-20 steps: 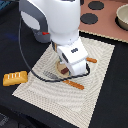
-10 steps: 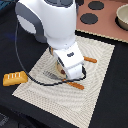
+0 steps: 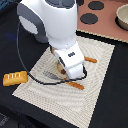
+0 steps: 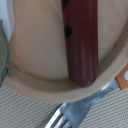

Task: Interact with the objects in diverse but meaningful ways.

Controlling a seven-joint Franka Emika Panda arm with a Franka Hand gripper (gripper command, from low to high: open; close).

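Observation:
My gripper (image 3: 63, 72) hangs low over a tan wooden plate (image 3: 59, 65) in the middle of the woven placemat (image 3: 95, 90); the white hand hides its fingers. In the wrist view a brown sausage (image 4: 80, 40) lies on that plate (image 4: 30, 75), very close to the camera. No fingertips show clearly there. A silvery fork (image 3: 50, 75) with an orange handle (image 3: 76, 85) lies by the plate, and its tines show in the wrist view (image 4: 62, 117). A yellow scored bread loaf (image 3: 15, 78) lies off the mat at the exterior view's left. The tomato is out of view.
A second orange-handled utensil (image 3: 90, 60) lies on the mat on the exterior view's right of the hand. A pink toy stove (image 3: 107, 25) with black burners (image 3: 89, 19) and a pot (image 3: 122, 17) stands at the back right. The black cable (image 3: 25, 65) loops over the mat's left side.
The hand has shifted only slightly over the plate, a little lower. The bread, fork and utensils have not moved.

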